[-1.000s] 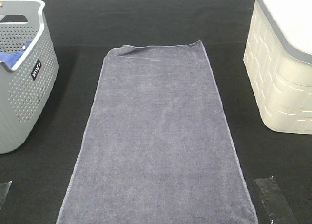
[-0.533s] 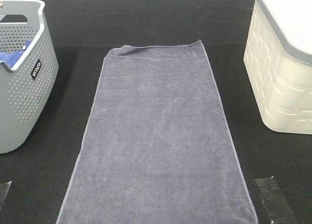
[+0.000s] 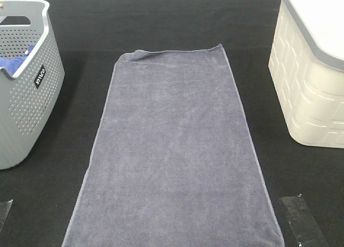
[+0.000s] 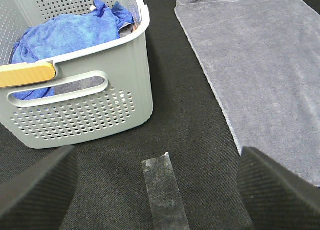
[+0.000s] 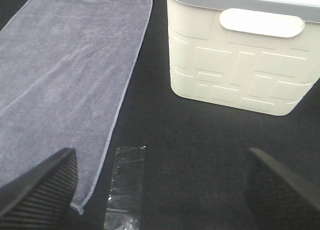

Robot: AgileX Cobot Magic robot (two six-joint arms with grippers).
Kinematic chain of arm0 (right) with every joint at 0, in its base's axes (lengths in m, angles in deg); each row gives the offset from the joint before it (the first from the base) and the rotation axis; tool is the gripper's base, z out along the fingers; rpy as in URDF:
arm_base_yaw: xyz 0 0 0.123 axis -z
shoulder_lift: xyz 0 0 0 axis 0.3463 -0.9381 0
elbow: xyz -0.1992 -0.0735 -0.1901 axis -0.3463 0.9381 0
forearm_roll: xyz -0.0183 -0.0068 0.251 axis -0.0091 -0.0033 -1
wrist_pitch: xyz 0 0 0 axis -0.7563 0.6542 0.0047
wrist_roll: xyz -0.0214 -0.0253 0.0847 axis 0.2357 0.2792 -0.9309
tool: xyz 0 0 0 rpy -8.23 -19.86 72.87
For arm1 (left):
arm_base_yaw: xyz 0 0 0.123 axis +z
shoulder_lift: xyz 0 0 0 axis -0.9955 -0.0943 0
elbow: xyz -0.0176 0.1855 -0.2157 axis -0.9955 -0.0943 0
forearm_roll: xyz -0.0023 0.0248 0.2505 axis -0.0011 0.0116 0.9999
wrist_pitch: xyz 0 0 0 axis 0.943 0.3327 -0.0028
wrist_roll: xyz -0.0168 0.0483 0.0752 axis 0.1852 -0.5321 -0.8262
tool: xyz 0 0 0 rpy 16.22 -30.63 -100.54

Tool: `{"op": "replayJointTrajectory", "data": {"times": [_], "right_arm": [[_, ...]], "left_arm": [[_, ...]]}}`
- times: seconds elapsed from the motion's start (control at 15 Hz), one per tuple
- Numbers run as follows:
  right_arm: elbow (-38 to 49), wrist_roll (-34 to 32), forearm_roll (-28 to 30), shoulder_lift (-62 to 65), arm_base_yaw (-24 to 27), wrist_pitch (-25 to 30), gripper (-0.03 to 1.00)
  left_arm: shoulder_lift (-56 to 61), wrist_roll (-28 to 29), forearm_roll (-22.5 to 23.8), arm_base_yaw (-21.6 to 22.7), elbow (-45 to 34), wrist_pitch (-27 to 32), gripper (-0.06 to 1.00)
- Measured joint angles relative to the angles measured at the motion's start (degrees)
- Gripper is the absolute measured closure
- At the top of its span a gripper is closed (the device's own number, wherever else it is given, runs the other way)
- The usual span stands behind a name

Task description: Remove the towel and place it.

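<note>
The towel (image 3: 174, 150), long and grey-lavender with stitched hems, lies flat on the black table between the two baskets; its far-left corner is slightly folded. It also shows in the left wrist view (image 4: 265, 64) and the right wrist view (image 5: 65, 74). Neither gripper appears in the exterior high view. My left gripper (image 4: 157, 190) is open over a tape strip (image 4: 164, 192), beside the grey basket (image 4: 80, 115), holding nothing. My right gripper (image 5: 160, 187) is open too, near the towel's near-right corner, with nothing between its fingers (image 5: 40, 190).
The grey perforated basket (image 3: 24, 96) at the left holds a bright blue cloth (image 4: 70, 34). A cream basket (image 3: 309, 91) stands at the right. A clear tape strip (image 3: 301, 220) lies on the black cloth near the front right, another (image 3: 4, 209) at the front left.
</note>
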Motion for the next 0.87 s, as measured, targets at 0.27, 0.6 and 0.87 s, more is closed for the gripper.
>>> {"op": "replayJointTrajectory", "data": {"times": [0.27, 0.6, 0.87], "right_arm": [[0.00, 0.00, 0.00, 0.00, 0.00, 0.00, 0.14], [0.00, 0.00, 0.00, 0.00, 0.00, 0.00, 0.14], [0.00, 0.00, 0.00, 0.00, 0.00, 0.00, 0.14]], "left_arm": [[0.00, 0.00, 0.00, 0.06, 0.00, 0.00, 0.13], [0.00, 0.00, 0.00, 0.06, 0.00, 0.00, 0.13], [0.00, 0.00, 0.00, 0.06, 0.00, 0.00, 0.13]]}}
